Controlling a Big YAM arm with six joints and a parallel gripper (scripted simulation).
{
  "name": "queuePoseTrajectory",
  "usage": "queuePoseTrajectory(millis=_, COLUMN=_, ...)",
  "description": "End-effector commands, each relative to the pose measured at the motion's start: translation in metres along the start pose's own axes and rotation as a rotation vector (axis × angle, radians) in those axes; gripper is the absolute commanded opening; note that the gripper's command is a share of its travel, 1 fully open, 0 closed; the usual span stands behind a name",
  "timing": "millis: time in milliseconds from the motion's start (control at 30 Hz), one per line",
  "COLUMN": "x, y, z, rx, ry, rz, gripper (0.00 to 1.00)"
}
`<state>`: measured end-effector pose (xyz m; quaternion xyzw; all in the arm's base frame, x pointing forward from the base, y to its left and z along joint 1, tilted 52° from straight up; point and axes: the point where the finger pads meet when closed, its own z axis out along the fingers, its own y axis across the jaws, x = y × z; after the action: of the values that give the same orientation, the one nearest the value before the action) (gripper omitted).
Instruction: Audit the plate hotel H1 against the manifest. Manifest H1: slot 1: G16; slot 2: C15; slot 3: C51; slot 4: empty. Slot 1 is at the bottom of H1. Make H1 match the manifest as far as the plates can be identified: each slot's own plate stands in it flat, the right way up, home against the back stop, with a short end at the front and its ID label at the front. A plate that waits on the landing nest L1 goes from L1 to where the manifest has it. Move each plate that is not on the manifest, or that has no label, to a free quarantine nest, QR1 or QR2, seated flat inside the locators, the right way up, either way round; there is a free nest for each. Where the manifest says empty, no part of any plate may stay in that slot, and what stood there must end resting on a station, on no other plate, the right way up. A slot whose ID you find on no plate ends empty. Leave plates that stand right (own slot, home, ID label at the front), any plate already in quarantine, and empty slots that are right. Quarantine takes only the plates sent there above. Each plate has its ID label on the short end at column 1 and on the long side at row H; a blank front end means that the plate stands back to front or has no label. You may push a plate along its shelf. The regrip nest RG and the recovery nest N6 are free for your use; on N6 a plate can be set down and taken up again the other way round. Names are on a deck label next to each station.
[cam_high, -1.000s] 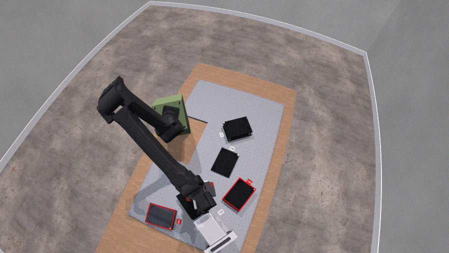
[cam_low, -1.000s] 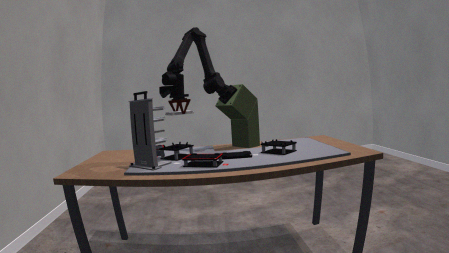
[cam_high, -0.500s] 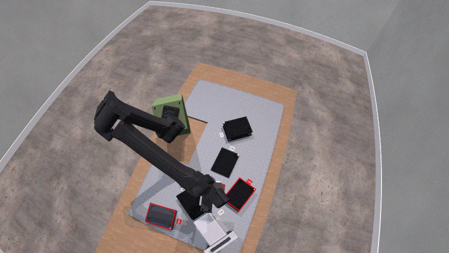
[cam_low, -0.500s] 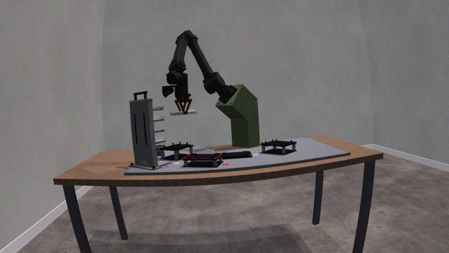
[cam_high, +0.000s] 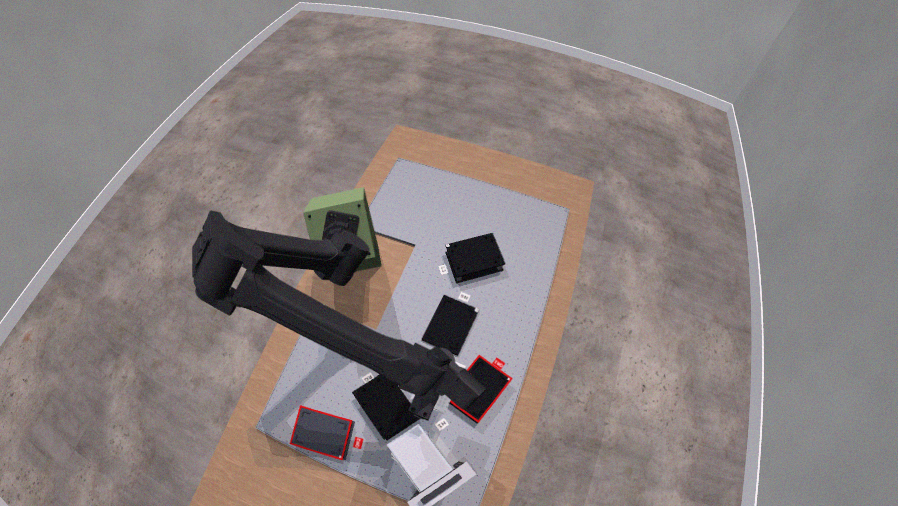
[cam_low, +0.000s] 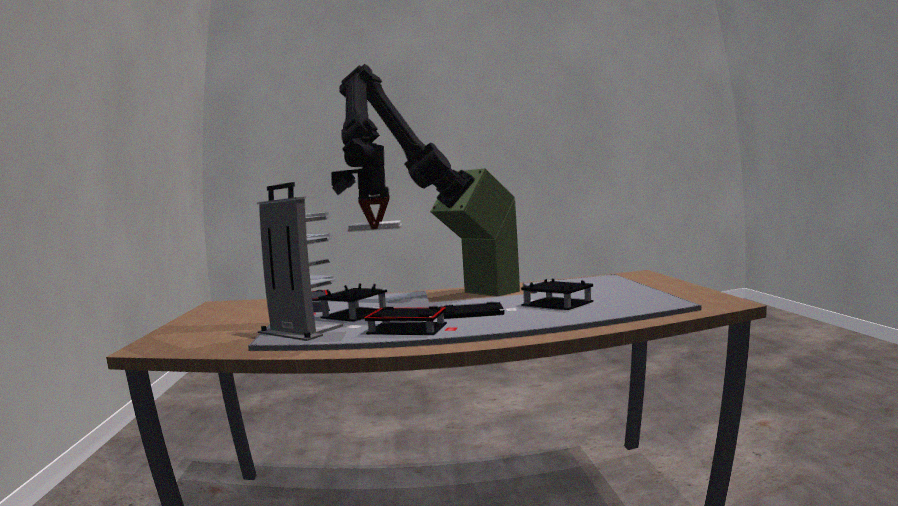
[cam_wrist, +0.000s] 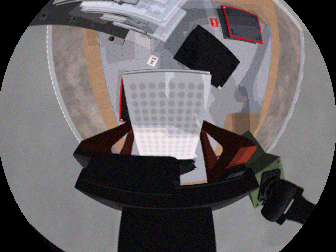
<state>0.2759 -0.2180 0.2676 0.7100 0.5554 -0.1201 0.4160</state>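
While our claw (cam_low: 373, 216) stands closed, we see it clamped on the pale plate (cam_low: 375, 225), held flat, high above the tabletop (cam_low: 188, 333), beside hotel H1 (cam_low: 284, 264), open air around.

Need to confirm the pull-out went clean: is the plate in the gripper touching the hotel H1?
Apart. The exterior view shows the plate held in the gripper, with open wall visible between its near end and the shelves of the hotel H1.

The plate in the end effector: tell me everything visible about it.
The plate is a pale grey-white rectangular well plate, its grid of wells facing up. It hangs level in the air beside the plate hotel, above the deck, clamped across its width by the red-fingered end effector. Nothing else touches it. No ID label is legible.
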Motion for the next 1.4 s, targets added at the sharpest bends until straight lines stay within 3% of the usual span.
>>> queuePoseTrajectory(millis=0, x=-0.002, y=0.03, z=-0.014, rx=-0.045, ry=0.005, rz=0.147, gripper=0.86)
queuePoseTrajectory(millis=200, x=0.011, y=0.046, z=-0.014, rx=-0.041, ry=0.01, rz=0.276, gripper=0.86)
queuePoseTrajectory(millis=1133, x=0.06, y=0.112, z=-0.016, rx=-0.041, ry=0.014, rz=0.274, gripper=0.86)
queuePoseTrajectory(millis=1267, x=0.057, y=0.114, z=-0.021, rx=-0.056, ry=0.016, rz=0.287, gripper=0.86)
queuePoseTrajectory(millis=1300, x=0.059, y=0.117, z=-0.016, rx=-0.063, ry=0.019, rz=0.293, gripper=0.86)
queuePoseTrajectory(millis=1367, x=0.054, y=0.109, z=0.001, rx=-0.034, ry=0.004, rz=0.281, gripper=0.86)
